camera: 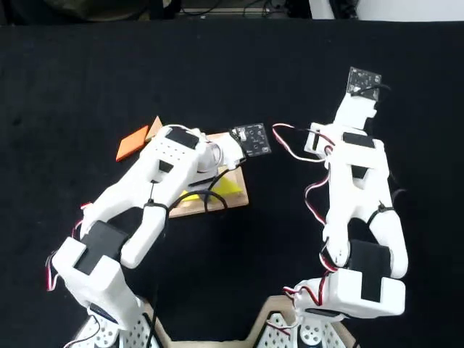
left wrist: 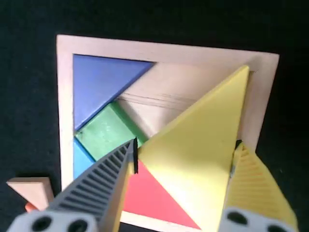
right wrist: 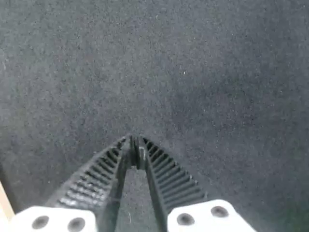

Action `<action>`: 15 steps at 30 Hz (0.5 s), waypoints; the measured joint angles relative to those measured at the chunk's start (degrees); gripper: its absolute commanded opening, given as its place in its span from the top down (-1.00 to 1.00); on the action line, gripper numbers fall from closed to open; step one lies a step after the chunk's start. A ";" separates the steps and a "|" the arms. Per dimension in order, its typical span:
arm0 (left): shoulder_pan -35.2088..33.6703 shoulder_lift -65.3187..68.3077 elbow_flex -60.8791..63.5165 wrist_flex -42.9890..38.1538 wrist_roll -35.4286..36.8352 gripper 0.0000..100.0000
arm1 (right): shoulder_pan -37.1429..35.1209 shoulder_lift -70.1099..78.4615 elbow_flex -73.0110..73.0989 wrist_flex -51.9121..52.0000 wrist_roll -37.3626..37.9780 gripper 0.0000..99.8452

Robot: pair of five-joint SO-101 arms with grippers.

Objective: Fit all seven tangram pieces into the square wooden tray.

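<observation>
Black cloth table (camera: pixel 65 80). Wooden tray (left wrist: pixel 159 48) left of centre. Left gripper (left wrist: pixel 186 147) clamps yellow triangle (left wrist: pixel 203 121) over tray. Right gripper (right wrist: pixel 135 147) clenched, empty, over table at right. Orange piece (camera: pixel 132 143) just left of tray.

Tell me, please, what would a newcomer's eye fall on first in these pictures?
First, the large yellow triangle, gripped in the left end effector over the square wooden tray, where a blue triangle, a green square and a red triangle lie. Next, the orange piece on the black table beside the tray, and the right end effector, shut, over the table farther off.
</observation>
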 measured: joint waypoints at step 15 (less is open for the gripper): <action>0.09 0.53 -2.11 3.78 0.18 0.33 | 0.00 0.00 0.00 0.00 0.00 0.98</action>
